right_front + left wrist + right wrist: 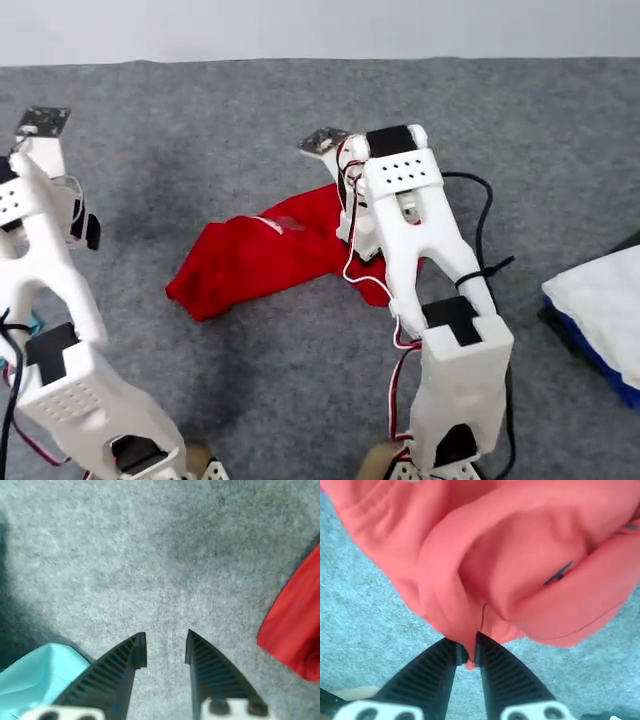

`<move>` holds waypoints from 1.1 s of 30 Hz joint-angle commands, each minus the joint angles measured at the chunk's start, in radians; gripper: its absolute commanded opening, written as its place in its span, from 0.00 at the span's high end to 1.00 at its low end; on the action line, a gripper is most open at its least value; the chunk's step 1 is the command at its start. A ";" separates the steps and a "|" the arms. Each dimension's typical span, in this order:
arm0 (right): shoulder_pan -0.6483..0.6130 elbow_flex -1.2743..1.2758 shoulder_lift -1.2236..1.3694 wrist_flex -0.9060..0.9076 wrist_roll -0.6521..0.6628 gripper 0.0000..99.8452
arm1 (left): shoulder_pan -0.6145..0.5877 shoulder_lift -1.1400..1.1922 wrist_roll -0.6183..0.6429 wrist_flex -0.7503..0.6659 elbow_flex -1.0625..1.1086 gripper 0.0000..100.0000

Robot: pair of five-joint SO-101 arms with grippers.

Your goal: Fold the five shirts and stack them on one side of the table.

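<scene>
Grey felt-covered table (250, 100), crumpled red shirt (250, 262) mid-table, folded white-over-blue stack (600, 298) at one edge

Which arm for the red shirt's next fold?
Right. The right gripper is shut on a fold of the red shirt; the left gripper hangs open over bare grey mat, apart from it.

The high camera sits above and behind the arms (455, 370), looking down and forward over the grey table cover (250, 400). The arms rise from 5 and 7 o'clock, and the red shirt (255, 260) lies near centre. The left wrist camera looks down along the left gripper (166, 645) from fairly close above the cover, catching an edge of the shirt. The right wrist camera looks along the right gripper (468, 647), very near the shirt. All three views share the shirt and the cover.
</scene>
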 commanded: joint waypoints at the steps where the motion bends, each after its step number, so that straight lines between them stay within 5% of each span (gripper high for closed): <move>1: 0.010 -0.051 -0.018 0.031 0.048 0.99 | 0.006 -0.060 0.003 -0.014 0.001 0.87; 33: 0.363 -0.051 -0.082 -0.104 0.226 0.99 | 0.080 -0.060 0.011 -0.041 0.024 0.87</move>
